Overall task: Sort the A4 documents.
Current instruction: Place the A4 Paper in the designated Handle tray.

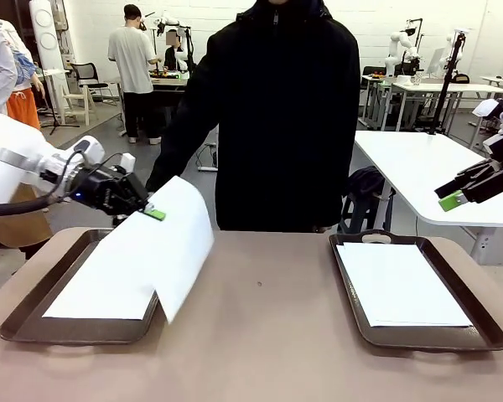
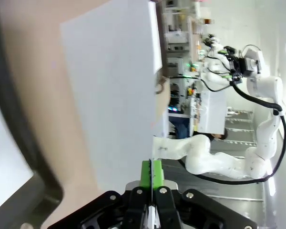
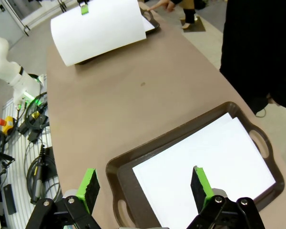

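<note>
Brown worktop (image 1: 268, 335) with a lab room behind, white desks and people farther off. Person in a black jacket (image 1: 277, 109) stands at the far edge, head cut off by the frame top, both hands hidden from the front camera.

Left hand (image 1: 153, 213) is clamped shut on the top edge of one A4 sheet (image 1: 163, 247), held up over the left tray (image 1: 21, 322). Sheet hangs curved, lower corner drooping past the tray's right rim; can't tell if that corner touches the worktop. Left wrist camera shows the green pads (image 2: 147, 174) pressed together on the paper edge (image 2: 114, 95), picture rolled sideways, tray rim a dark blurred band at left. Right wrist camera catches the same lifted sheet (image 3: 100, 28) far off, hand on it nearly cut off at the frame top.

More A4 documents (image 1: 96, 289) lie flat in the left tray, partly hidden by the held sheet; count unreadable.

Right hand (image 1: 454, 198) hovers above the right tray (image 1: 486, 331), jaws spread wide, nothing between them. In its own wrist camera it (image 3: 145, 183) sits over the tray's near end, with the white stack (image 3: 209, 167) inside. Stack (image 1: 402, 285) looks like at least two offset sheets; exact count unclear.
</note>
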Controlling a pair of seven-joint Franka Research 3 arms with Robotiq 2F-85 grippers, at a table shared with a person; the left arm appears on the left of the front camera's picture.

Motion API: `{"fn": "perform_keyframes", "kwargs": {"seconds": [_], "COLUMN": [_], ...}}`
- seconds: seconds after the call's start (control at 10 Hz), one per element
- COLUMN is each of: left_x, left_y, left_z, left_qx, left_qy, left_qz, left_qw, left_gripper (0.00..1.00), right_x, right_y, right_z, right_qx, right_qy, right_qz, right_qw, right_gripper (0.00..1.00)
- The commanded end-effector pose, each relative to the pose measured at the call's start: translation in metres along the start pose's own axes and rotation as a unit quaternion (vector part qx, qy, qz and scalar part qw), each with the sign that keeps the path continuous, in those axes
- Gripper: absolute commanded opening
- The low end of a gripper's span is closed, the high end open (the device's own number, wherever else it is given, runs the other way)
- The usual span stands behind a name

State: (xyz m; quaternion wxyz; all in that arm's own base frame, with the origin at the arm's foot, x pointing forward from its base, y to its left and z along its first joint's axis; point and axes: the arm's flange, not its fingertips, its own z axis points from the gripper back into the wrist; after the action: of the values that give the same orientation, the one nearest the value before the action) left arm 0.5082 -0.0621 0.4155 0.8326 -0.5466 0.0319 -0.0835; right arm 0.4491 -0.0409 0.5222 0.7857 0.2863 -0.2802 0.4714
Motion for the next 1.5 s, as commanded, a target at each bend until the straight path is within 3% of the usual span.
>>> {"fn": "perform_keyframes", "kwargs": {"seconds": [0.0,0.3,0.7,1.1,1.4], "left_x": [-0.019,-0.021,-0.001,0.018,0.022], "left_y": [0.009,0.028,0.054,0.076,0.084], "left_z": [0.007,0.031,0.047,0.054,0.061], "left_qx": [0.023,0.026,0.047,0.162,0.228], "left_qy": [-0.036,-0.076,-0.061,-0.019,-0.022], "left_qz": [-0.001,-0.001,0.008,0.030,0.039], "left_qw": [0.999,0.997,0.997,0.986,0.973], "left_gripper": [0.01,0.01,0.01,0.01,0.01], "right_x": [0.001,0.001,0.001,0.001,0.001], "right_y": [0.000,0.000,0.000,0.000,0.000], "right_z": [-0.001,-0.001,-0.001,-0.001,-0.001], "right_qx": [0.003,0.003,0.003,0.003,0.003], "right_qy": [-0.004,-0.004,-0.004,-0.004,-0.004], "right_qz": [0.000,0.000,0.000,0.000,0.000], "right_qw": [1.000,1.000,1.000,1.000,1.000], "right_gripper": [1.00,1.00,1.00,1.00,1.00]}}
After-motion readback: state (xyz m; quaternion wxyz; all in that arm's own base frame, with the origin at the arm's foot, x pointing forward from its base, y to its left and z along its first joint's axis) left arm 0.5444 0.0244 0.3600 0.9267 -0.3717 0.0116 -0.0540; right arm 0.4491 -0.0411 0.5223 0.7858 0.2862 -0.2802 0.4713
